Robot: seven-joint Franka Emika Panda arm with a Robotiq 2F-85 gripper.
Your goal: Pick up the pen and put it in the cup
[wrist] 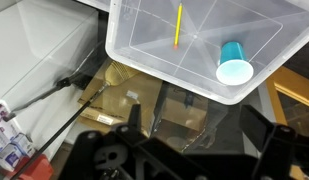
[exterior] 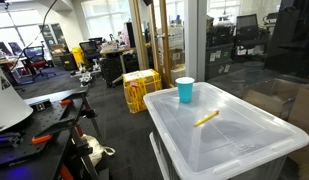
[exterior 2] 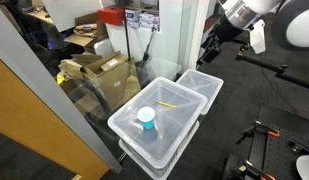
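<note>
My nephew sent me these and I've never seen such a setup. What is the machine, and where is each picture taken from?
It is a single robot arm with a pincer at its end, open and empty. Two pictures come from cameras standing outside the robot; the third comes from a camera on its wrist, looking down. On the lid of a clear plastic bin stands a light blue cup, and a thin yellow pen lies near it, not touching. Nothing is held.
</note>
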